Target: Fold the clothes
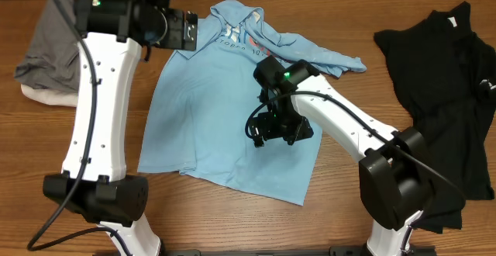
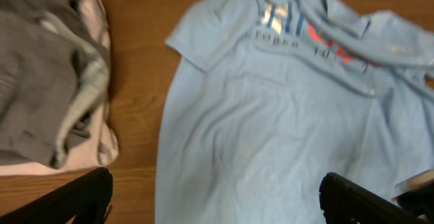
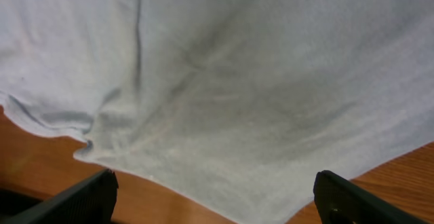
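Note:
A light blue T-shirt lies spread on the wooden table, its top part folded over so the red-and-white lettering shows. It fills most of the left wrist view and the right wrist view. My left gripper is open and empty above the shirt's upper left shoulder; its fingers show wide apart. My right gripper is open and empty above the shirt's right middle, and its fingers are over the shirt's body. A black shirt lies crumpled at the right.
A pile of grey and cream pieces lies at the far left, also seen in the left wrist view. Bare wooden table shows in front of the blue shirt and between the garments.

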`<state>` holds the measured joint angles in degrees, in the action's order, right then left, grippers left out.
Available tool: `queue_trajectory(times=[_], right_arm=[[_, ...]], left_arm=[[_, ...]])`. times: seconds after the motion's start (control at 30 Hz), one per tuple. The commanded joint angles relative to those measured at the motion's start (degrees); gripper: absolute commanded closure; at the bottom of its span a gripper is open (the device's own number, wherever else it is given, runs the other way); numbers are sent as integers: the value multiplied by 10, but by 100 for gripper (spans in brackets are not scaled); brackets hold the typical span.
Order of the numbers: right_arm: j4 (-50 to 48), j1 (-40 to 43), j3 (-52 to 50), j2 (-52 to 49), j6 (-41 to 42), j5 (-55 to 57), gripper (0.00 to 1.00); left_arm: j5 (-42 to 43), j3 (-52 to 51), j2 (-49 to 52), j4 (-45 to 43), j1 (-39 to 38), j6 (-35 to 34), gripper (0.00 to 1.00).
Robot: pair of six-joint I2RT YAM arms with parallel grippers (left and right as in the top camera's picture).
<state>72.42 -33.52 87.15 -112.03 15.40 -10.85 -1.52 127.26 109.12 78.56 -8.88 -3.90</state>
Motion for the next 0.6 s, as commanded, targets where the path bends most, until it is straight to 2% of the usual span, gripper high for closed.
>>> queue_trajectory(times=[0.0, 0.33, 0.57], right_arm=[[-15, 2, -26, 8, 12, 12, 4], [-65, 6, -89, 8, 23, 12, 2], [-108, 19, -130, 8, 26, 12, 0]], left_arm=[[14, -65, 1, -28, 2, 14, 0], [14, -157, 1, -116, -13, 14, 0], [14, -179, 3, -131, -20, 22, 0]])
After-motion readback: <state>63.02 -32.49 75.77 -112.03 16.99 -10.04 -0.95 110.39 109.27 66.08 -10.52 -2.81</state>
